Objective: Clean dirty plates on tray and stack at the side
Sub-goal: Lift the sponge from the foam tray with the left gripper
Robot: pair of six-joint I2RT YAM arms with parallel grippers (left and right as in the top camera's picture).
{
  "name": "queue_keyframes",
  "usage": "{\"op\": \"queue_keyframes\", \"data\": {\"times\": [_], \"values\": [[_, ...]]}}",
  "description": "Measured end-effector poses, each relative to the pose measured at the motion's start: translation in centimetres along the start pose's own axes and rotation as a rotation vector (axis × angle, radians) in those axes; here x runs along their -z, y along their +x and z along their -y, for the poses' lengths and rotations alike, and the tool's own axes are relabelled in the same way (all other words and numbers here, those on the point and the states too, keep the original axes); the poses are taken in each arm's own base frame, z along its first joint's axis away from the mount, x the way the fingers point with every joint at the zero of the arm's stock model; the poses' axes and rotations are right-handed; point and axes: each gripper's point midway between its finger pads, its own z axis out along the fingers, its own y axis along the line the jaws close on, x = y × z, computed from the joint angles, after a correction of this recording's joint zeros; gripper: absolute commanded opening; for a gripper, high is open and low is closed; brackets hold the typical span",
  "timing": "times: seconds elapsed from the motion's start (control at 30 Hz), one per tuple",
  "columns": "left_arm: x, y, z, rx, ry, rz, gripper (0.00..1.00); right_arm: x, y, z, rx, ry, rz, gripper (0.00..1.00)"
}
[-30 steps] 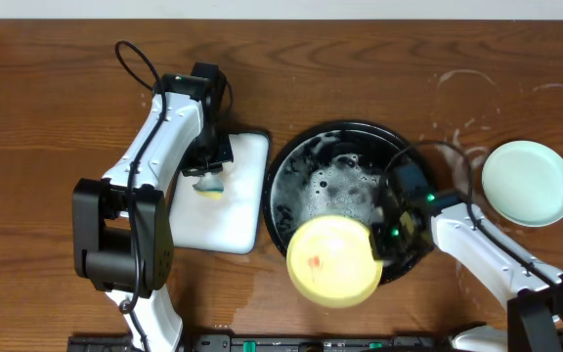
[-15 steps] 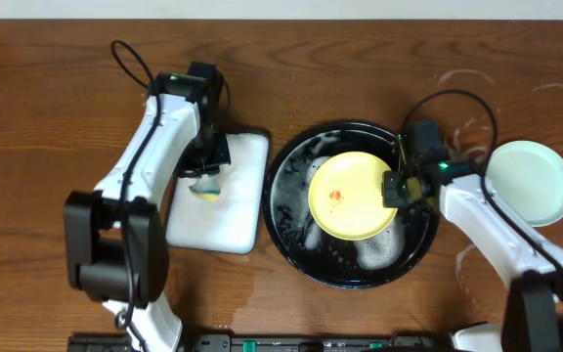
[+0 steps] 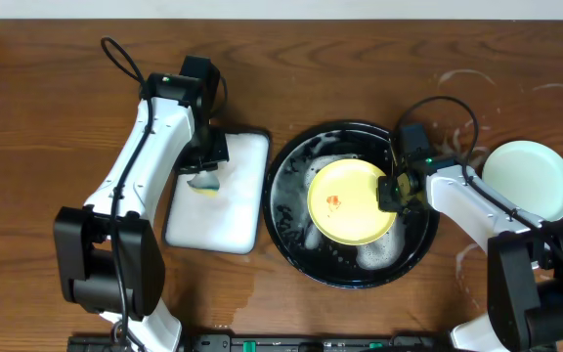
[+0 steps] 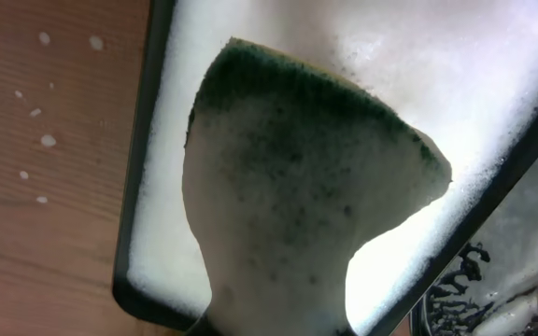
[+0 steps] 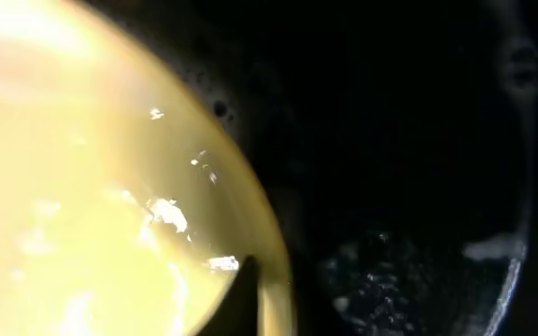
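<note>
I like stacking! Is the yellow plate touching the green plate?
Apart. The overhead view shows the yellow plate over the black tray, the green plate outside its rim.

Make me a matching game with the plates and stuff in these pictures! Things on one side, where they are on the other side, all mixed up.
Things
1. pale yellow round plate
2. pale mint-green round plate
3. green sponge
4. large round black tray

Places
A. on the bare brown wooden table, far right
B. over the white rectangular dish
C. in the middle of the table, with white foam in it
D. lying inside the foamy tray

Pairs: 1-D, 2-A, 3-B, 4-C
</note>
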Motion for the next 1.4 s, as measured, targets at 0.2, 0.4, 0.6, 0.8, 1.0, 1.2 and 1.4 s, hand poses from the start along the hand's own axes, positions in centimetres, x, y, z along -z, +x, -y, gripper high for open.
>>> {"op": "queue_keyframes", "data": {"times": [0.2, 0.4, 0.6, 0.8, 1.0, 1.2, 1.4], "values": [[-0.2, -1.2, 0.5, 0.002, 0.021, 0.051, 0.08, 0.0, -0.8, -0.1, 0.006, -0.008, 0.024, 0.01], [-5.0, -1.3, 0.7, 0.003, 0.036, 0.089, 0.08, 0.0, -0.8, -0.1, 0.006, -0.013, 0.022, 0.01], [-9.2, -0.2, 0.5, 0.003, 0.046, 0.105, 0.08, 0.0, -0.8, -0.1, 0.006, -0.013, 0.022, 0.01], [-10.5, -0.9, 0.9, 0.005, 0.076, 0.178, 0.08, 0.0, -0.8, -0.1, 0.006, -0.013, 0.021, 0.01], [-10.6, -0.8, 0.8, 0.006, 0.082, 0.193, 0.08, 0.0, -0.8, -0.1, 0.006, -0.013, 0.022, 0.01], [-9.3, 0.4, 0.3, 0.002, 0.045, 0.100, 0.08, 0.0, -0.7, -0.1, 0.005, -0.012, 0.017, 0.01], [-4.0, -1.5, 1.4, 0.001, 0.076, 0.102, 0.08, 0.0, -0.7, -0.1, 0.006, -0.012, 0.016, 0.01]]}}
